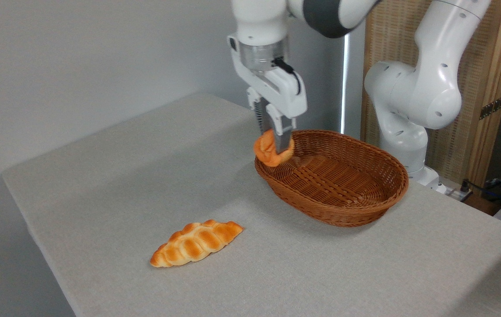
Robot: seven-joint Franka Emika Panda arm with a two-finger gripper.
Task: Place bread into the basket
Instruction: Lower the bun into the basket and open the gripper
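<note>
My tool [275, 147] clamped on bread [268, 152], hanging over basket [343, 207] left rim; basket hollow lies rightward.

The bread [268, 152] is golden-orange. The basket [343, 207] is brown woven wicker. The braided loaf [195, 243] is golden with paler creases. The counter [123, 176] is pale grey-beige cloth. The hand [278, 141] is white with grey fingers.

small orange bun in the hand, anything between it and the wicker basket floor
Nothing visible. The small golden-orange knotted bun, clamped in the hand, hangs at the left rim of the brown oval woven wicker basket, whose inside is empty.
</note>
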